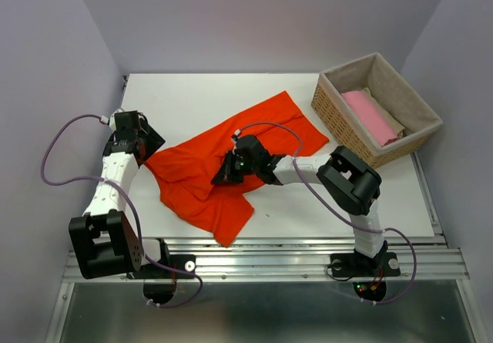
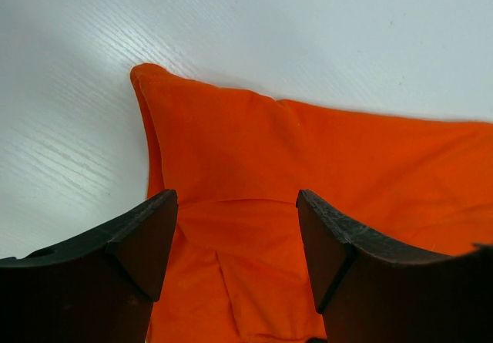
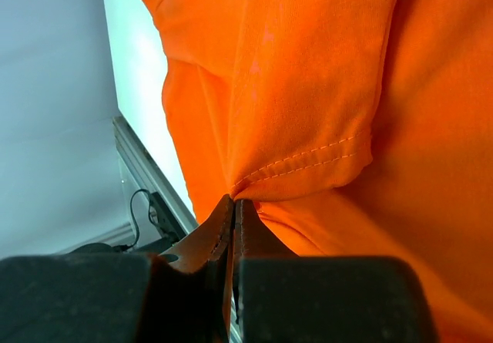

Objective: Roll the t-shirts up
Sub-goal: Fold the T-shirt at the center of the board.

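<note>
A bright orange-red t-shirt (image 1: 269, 123) lies crumpled and partly spread across the middle of the white table (image 1: 192, 96). My right gripper (image 1: 223, 175) sits low on the shirt's middle. In the right wrist view it (image 3: 234, 201) is shut, pinching a stitched hem of the orange fabric (image 3: 308, 65) between its tips. My left gripper (image 1: 150, 146) hovers at the shirt's left edge. The left wrist view shows it (image 2: 237, 204) open, its fingers straddling a folded corner of the shirt (image 2: 308, 158) without touching it.
A woven basket (image 1: 339, 119) stands at the back right and holds a folded pale pink t-shirt (image 1: 372, 117). Grey walls close in the table on the left, back and right. A metal rail (image 1: 269, 262) runs along the near edge.
</note>
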